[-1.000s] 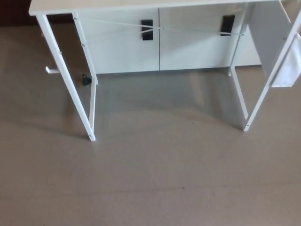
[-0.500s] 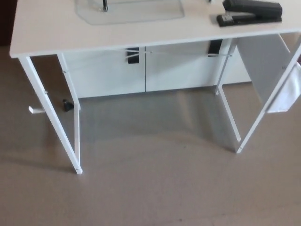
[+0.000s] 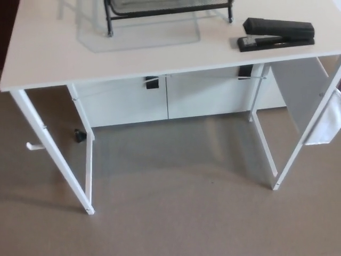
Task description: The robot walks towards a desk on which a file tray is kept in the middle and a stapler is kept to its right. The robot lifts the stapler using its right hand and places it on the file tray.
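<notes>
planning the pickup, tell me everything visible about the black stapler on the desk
The long black stapler lies flat on the white desk top, near its front right edge, lengthwise across the view. Its thick top arm sits over a thinner base, gapped at the left end. It rests right of the black wire file tray, clear of it. Only the desk touches it.

No part of the robot's body shows in the head view. The left hand and the right hand are both out of view, and no arm or forearm comes in from the left, the right or the near edge. Its colours, shapes, cables, screws and markings therefore cannot be told from this picture.
</notes>
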